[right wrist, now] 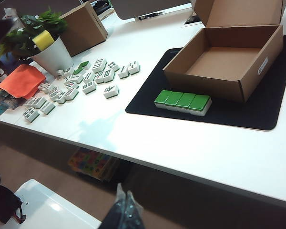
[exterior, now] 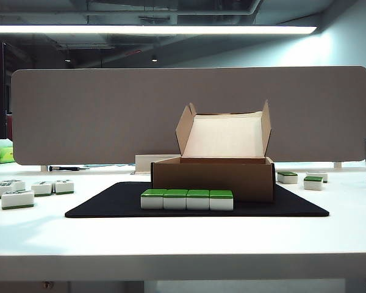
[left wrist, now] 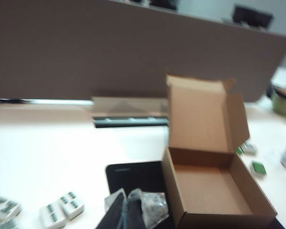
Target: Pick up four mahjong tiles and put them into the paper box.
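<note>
Four green-backed mahjong tiles (exterior: pixel 186 199) stand side by side in a row on the black mat (exterior: pixel 110 204), just in front of the paper box (exterior: pixel 213 180). The box is open, lid up, with nothing inside (right wrist: pixel 205 83). The right wrist view also shows the tile row (right wrist: pixel 183 101). My left gripper (left wrist: pixel 128 202) is shut and holds nothing; it is held high, short of the mat and the box (left wrist: pixel 209 188). My right gripper (right wrist: pixel 125 198) is shut, holds nothing, and hangs out past the table's front edge. Neither gripper shows in the exterior view.
Loose white-faced tiles (exterior: pixel 18 192) lie on the table to the left (right wrist: pixel 86 81), and three more tiles (exterior: pixel 299 178) sit right of the box. A potted plant (right wrist: pixel 50 52), orange cloth (right wrist: pixel 21 81) and closed brown box (right wrist: pixel 86 26) stand far left. A grey divider (exterior: pixel 189 116) backs the table.
</note>
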{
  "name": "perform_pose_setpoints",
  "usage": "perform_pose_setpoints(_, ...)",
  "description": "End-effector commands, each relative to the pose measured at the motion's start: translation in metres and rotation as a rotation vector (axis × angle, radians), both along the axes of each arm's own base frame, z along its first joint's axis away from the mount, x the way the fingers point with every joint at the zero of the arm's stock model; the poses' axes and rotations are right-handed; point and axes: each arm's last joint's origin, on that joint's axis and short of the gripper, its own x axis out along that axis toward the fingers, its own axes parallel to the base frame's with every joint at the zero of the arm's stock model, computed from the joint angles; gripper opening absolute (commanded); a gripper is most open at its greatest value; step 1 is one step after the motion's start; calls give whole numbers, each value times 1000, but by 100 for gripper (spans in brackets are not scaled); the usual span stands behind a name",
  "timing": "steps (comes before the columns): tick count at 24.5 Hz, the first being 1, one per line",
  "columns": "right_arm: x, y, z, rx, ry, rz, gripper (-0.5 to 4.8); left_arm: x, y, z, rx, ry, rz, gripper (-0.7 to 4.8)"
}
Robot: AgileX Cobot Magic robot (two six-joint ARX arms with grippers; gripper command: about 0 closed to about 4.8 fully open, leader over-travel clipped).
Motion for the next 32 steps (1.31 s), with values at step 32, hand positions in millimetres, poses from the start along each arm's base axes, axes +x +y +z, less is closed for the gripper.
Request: perform_pose_setpoints(32, -3, 0, 1, -43, -61, 17, -1, 207, -153, -19, 741, 405, -676, 68)
